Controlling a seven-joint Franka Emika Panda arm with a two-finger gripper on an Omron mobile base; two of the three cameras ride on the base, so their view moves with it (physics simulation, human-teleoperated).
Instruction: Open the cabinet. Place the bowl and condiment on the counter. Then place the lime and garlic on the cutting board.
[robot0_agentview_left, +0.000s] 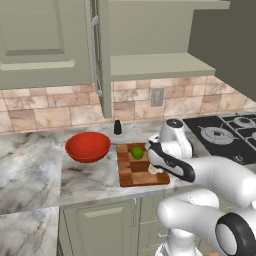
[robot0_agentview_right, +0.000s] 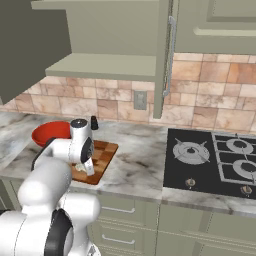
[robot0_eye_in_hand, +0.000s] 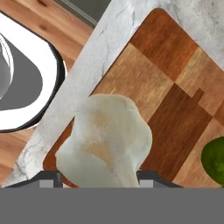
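The red bowl is sitting on the marble counter well to the left of the gripper, upright and glossy, just beside the left edge of the cutting board. Behind the board, toward the tiled wall, the small black condiment bottle is standing upright on the counter, apart from the bowl. Above, the sage-green cabinet is standing with its door swung open, the plain shelf bare.

The chequered board is lying flat under the hand. The lime is resting on the board's far half, just left of the hand in the left base view, apart from the fingers.

The gripper is reaching down over the board's near right corner. In the hand view its two fingertips are standing one on either side of the garlic, with the whitish, lumpy bulb filling the gap between them. The jaws are standing partly open, about the bulb's width; whether the pads are pressing it or only flanking it cannot be told. The garlic is seen against the board close to its edge, and the lime is showing at the right edge of the hand view, apart from the bulb.

To the right of the hand, the gas hob is lying flush in the counter.
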